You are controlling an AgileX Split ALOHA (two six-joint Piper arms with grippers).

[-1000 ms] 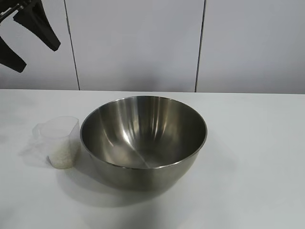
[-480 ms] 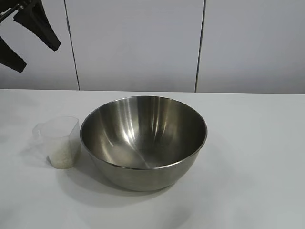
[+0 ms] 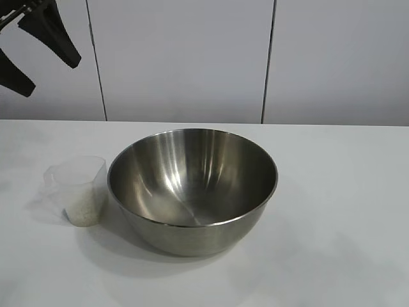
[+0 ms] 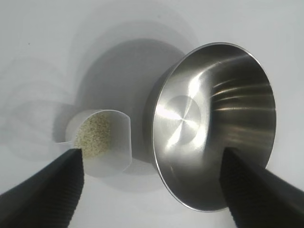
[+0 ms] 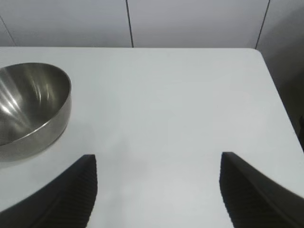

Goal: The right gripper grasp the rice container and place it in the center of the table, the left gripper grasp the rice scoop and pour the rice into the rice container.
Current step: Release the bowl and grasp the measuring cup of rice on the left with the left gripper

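A: Bowl first — where is the rice container (image 3: 193,188)?

B: It stands upright near the middle of the white counter (image 3: 345,204), a large shiny steel bowl with nothing in it. Nothing grips it.

A: And the rice scoop (image 3: 80,190)?

B: Just beside the bowl, on the left arm's side in the exterior view, upright on the counter. It is a small clear plastic cup, and the rice (image 4: 95,134) lies in its lower part as a heap of white grains. From the left wrist view the cup and the bowl are close together, though I cannot tell whether they touch.

A: What about the left gripper (image 3: 39,50)?

B: It hangs high above the counter at the upper left corner of the exterior view, well apart from both things. Its fingers (image 4: 45,192) are spread wide and hold nothing.

A: And the right gripper (image 5: 156,190)?

B: Seen only in its own wrist view — fingers apart, empty, over bare counter, with the bowl off to one side and not between them.
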